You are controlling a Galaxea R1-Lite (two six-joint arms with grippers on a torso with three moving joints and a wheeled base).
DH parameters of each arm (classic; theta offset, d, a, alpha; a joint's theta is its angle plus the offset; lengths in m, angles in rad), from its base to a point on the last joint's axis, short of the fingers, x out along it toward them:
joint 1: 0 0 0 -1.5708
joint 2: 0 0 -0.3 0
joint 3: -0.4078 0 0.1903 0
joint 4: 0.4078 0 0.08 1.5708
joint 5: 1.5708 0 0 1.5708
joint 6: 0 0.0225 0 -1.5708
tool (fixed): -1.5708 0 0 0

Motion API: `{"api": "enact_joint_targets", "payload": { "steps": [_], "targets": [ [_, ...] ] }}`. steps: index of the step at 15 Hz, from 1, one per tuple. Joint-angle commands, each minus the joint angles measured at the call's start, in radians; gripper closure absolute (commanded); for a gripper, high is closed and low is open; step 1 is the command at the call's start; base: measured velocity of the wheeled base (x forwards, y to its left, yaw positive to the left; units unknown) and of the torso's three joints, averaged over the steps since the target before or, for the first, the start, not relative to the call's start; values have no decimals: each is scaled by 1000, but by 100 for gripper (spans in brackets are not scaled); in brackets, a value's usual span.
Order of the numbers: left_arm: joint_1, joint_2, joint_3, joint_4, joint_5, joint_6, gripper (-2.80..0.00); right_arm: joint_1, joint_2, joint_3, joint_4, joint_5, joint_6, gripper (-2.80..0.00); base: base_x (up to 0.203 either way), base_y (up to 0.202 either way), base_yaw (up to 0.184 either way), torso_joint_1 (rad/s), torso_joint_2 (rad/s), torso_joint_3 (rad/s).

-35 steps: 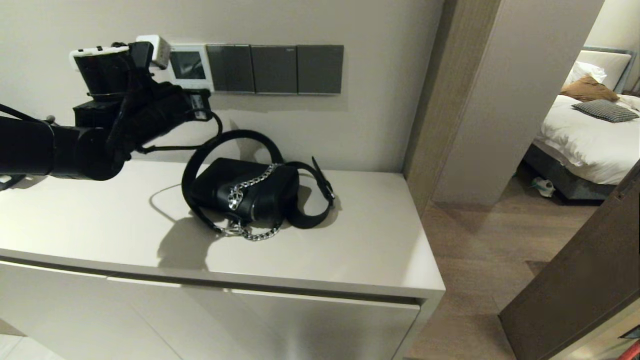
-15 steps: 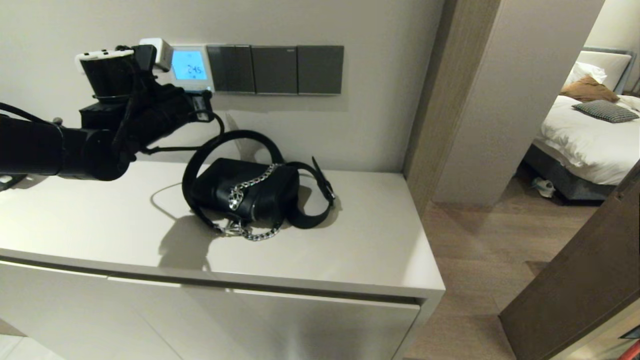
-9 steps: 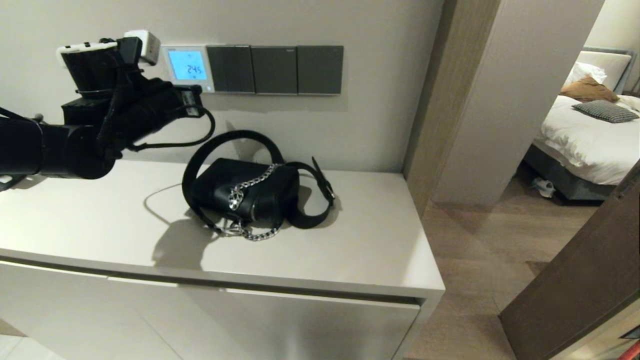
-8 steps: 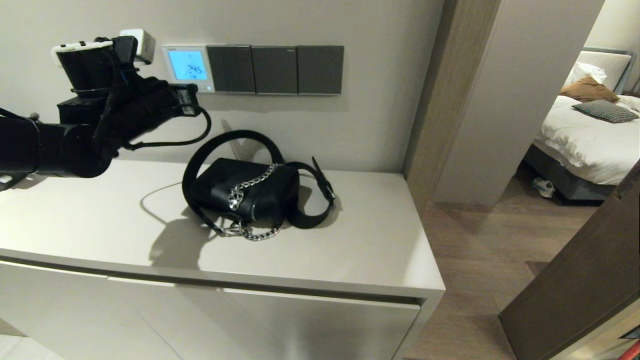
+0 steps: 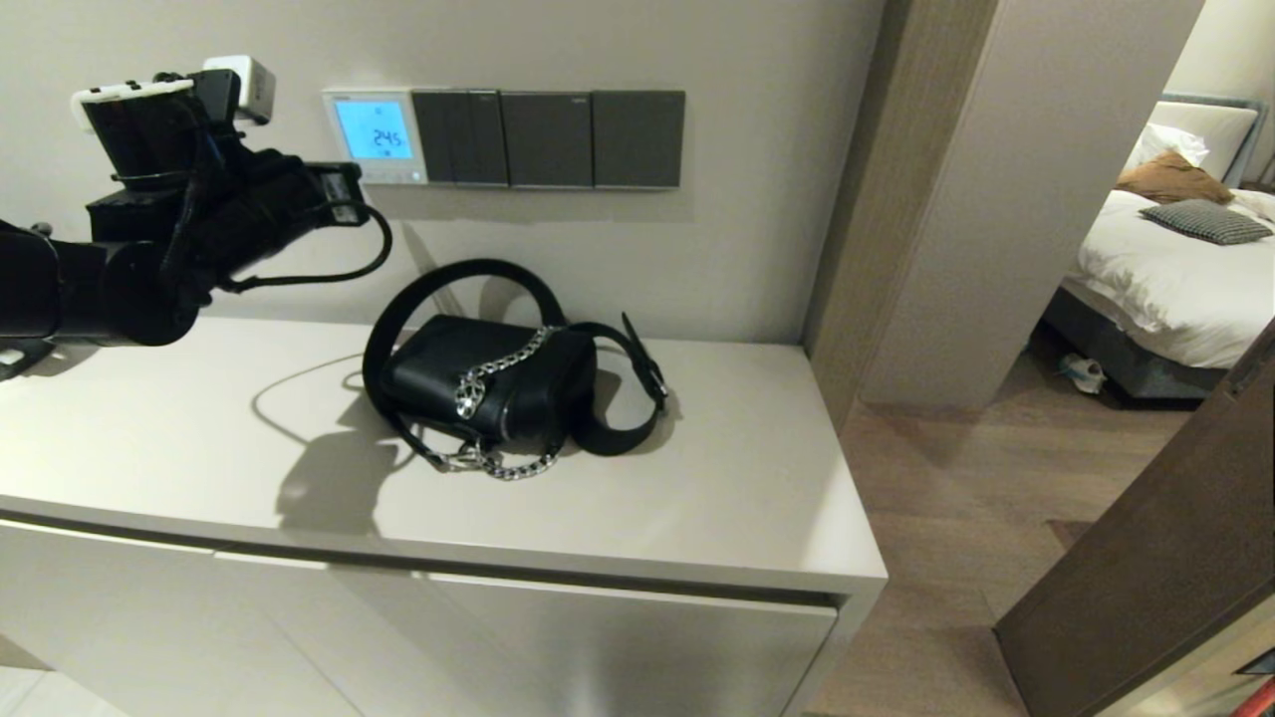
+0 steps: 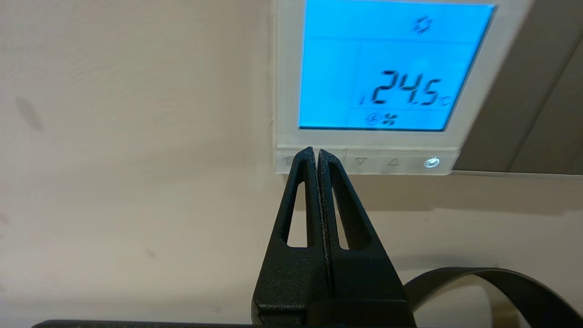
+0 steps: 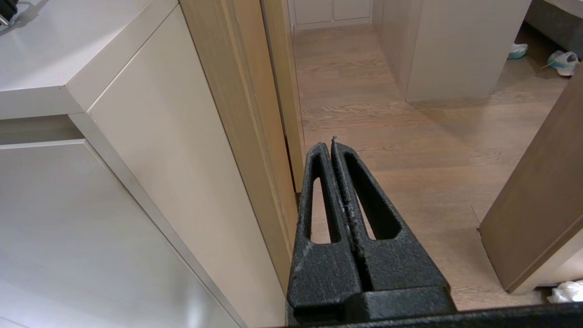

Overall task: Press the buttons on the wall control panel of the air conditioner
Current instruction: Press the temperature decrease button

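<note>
The air conditioner's wall control panel point(image 5: 344, 139) is a small white thermostat on the wall. Its screen glows light blue and reads 24.5. In the left wrist view the panel point(image 6: 287, 91) fills the upper part, with the buttons point(image 6: 391, 161) in a row under the screen: down arrow, up arrow and a lit power key. My left gripper point(image 5: 349, 185) is shut and empty. Its tips point(image 6: 317, 152) stand in front of the left end of the button row, a little off the wall. My right gripper point(image 7: 331, 145) is shut and empty, parked low beside the cabinet, above the wooden floor.
Three dark grey switch plates point(image 5: 548, 137) adjoin the panel on its right. A black handbag point(image 5: 488, 383) with a chain and a looped strap point(image 6: 492, 287) lies on the beige cabinet top point(image 5: 697, 498) below. A doorway to a bedroom opens at the right.
The panel's screen went from dark to lit blue with 24.5. My left arm then drew back to the left and away from the panel, and now covers only its lower left corner.
</note>
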Motion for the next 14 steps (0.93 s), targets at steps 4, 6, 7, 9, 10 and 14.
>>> {"api": "enact_joint_targets", "payload": {
  "steps": [4, 6, 7, 9, 10, 14],
  "targets": [
    [-27, 11, 3, -6, 2, -1, 0, 0, 1, 2, 0, 0, 0, 0, 0, 0, 0, 0, 0, 0],
    [-30, 17, 1, -15, 2, -2, 0, -1, 1, 2, 0, 0, 0, 0, 0, 0, 0, 0, 0, 0],
    [-33, 17, 1, -13, 2, -2, 0, -1, 1, 2, 0, 0, 0, 0, 0, 0, 0, 0, 0, 0],
    [-33, 18, 0, -10, 2, -2, 0, 0, 1, 2, 0, 0, 0, 0, 0, 0, 0, 0, 0, 0],
    [-33, 21, -2, -10, 2, -1, 0, 0, 1, 2, 0, 0, 0, 0, 0, 0, 0, 0, 0, 0],
    [-33, 32, -8, -10, 2, -1, 0, -1, 1, 2, 0, 0, 0, 0, 0, 0, 0, 0, 0, 0]
  ]
}}
